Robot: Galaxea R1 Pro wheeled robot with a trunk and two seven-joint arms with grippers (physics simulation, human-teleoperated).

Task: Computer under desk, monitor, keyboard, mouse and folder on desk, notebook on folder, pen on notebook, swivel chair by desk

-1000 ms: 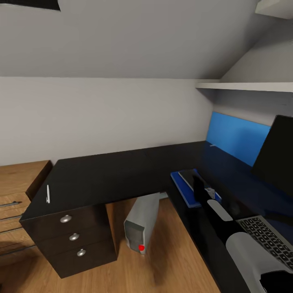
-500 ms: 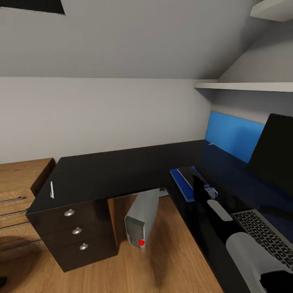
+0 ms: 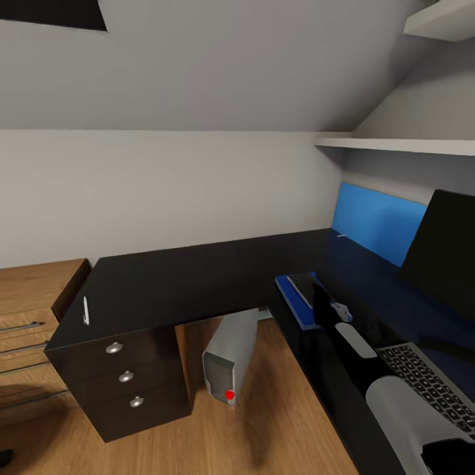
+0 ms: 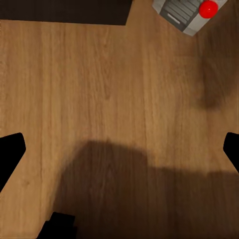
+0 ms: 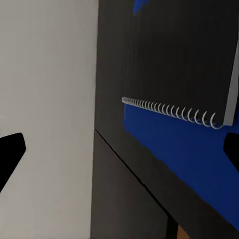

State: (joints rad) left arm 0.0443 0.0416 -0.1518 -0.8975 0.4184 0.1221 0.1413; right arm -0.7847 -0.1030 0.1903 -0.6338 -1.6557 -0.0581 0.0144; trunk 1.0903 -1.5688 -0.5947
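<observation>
Head view: notebook (image 3: 305,286) lies on folder (image 3: 297,300) on desk (image 3: 191,277); pen (image 3: 86,309) far left.
Both grippers' jaws spread wide, apparently empty; computer (image 3: 231,359) under desk.

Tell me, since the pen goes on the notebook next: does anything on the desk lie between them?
Nothing visible does. The pen lies above the drawers; bare black desk runs from it to the notebook on the folder.

Black desk (image 3: 191,277), bright blue folder (image 3: 295,305), dark grey notebook (image 3: 305,287), white pen (image 3: 85,310), silver-grey computer (image 3: 231,356) with a red light, brown wooden floor (image 3: 277,422)
</observation>
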